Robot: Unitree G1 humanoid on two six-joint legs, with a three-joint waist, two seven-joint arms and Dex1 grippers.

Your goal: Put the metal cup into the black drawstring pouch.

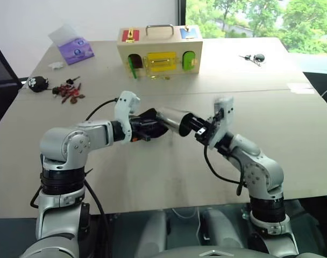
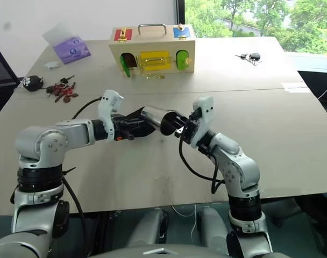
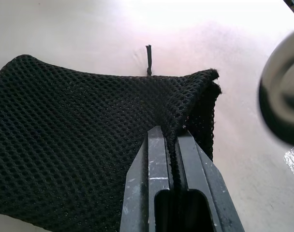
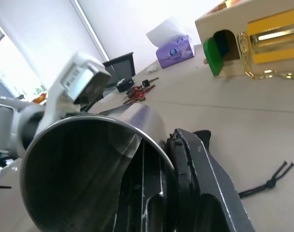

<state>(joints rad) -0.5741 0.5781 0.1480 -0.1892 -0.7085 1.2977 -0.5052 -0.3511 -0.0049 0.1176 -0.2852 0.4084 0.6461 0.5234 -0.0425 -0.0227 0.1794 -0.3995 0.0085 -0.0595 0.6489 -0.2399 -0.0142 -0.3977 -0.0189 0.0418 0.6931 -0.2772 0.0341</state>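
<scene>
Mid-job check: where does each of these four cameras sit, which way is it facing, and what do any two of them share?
Left eye view: on the head, looking down over the table; both arms show, left gripper and right gripper.
Right eye view: the head's other eye, same scene, wooden box behind.
Left wrist view: along shut fingers pinching the black pouch.
Right wrist view: along its fingers clamping the metal cup rim.
Shared: both wrist views show cup and pouch cord.
</scene>
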